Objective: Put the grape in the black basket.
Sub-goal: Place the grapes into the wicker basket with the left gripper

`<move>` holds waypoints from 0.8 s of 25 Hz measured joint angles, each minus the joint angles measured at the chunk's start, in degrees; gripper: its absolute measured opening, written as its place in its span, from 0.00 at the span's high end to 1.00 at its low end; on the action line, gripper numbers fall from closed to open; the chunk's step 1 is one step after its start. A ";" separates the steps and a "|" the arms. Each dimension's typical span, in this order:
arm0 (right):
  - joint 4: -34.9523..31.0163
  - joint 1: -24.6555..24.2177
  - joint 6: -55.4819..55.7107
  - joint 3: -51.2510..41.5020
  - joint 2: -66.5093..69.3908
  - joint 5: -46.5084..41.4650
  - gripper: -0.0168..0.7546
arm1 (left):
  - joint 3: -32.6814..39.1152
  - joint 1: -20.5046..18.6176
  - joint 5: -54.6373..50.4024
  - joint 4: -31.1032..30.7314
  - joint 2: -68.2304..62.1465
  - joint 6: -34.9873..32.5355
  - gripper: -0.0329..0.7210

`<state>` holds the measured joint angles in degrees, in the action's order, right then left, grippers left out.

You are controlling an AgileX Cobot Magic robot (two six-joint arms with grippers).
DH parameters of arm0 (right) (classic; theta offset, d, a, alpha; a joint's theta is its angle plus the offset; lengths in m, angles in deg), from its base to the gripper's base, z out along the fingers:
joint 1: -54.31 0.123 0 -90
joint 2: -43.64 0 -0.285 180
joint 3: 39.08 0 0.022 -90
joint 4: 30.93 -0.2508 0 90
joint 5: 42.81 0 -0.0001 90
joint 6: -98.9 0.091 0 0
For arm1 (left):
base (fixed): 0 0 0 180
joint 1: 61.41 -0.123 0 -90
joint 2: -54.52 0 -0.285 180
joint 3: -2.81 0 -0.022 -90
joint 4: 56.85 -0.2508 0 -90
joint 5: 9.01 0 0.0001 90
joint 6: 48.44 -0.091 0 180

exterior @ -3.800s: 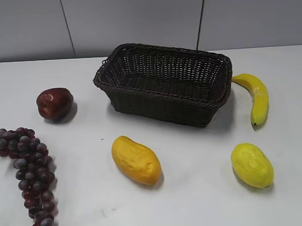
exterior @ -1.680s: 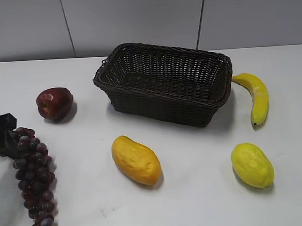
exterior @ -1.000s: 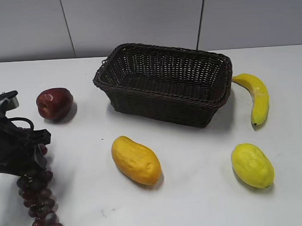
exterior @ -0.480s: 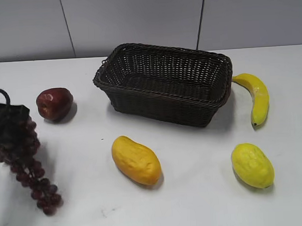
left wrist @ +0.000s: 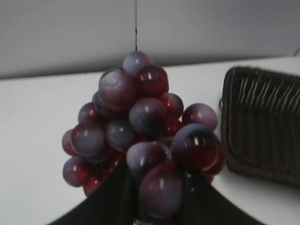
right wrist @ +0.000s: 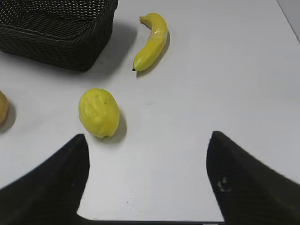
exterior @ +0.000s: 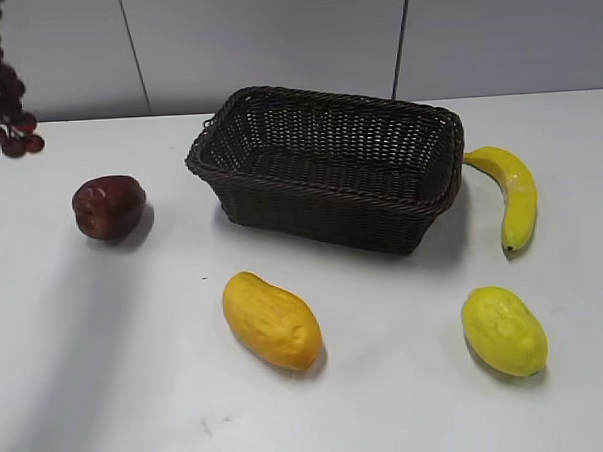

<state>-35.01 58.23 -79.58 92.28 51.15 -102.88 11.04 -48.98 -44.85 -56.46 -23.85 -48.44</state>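
The grape [left wrist: 140, 140], a bunch of dark purple-red grapes, fills the left wrist view and hangs from my left gripper [left wrist: 154, 206], whose jaws are shut on its top. In the exterior view only the bunch's lower end [exterior: 0, 94] shows, high at the top left corner, above the table; the gripper itself is out of frame there. The black basket [exterior: 329, 165] stands at the table's back centre, empty, and shows at the right of the left wrist view [left wrist: 262, 131]. My right gripper [right wrist: 147, 154] is open and empty over bare table.
A dark red apple [exterior: 108, 206] lies left of the basket. An orange-yellow mango [exterior: 272, 320] lies in front. A yellow lemon-like fruit [exterior: 503, 329] and a banana [exterior: 513, 195] lie at the right, both also in the right wrist view [right wrist: 99, 113] [right wrist: 151, 40].
The left gripper closed on the grape bunch at the table's left front and lifted it up and back, out of the top left of the exterior view. Other fruit has not moved.
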 joint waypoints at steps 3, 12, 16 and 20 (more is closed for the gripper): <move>0.00 0.00 0.00 0.00 0.00 0.00 0.21 | -4.35 0.17 6.52 0.06 -1.51 0.00 0.71; 0.00 0.00 0.00 0.00 0.00 0.00 0.21 | -16.62 9.54 12.88 -2.40 -14.43 -0.76 0.72; 0.00 0.00 0.00 0.00 0.00 0.00 0.21 | -18.13 14.79 17.55 -3.04 -20.84 -0.82 0.72; 0.00 0.00 0.00 0.00 0.00 0.00 0.21 | -18.15 18.76 22.42 -4.64 -27.12 -0.82 0.72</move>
<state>-35.01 58.23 -79.58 92.28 51.15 -102.88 -7.11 -30.21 -22.43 -61.10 -50.97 -49.26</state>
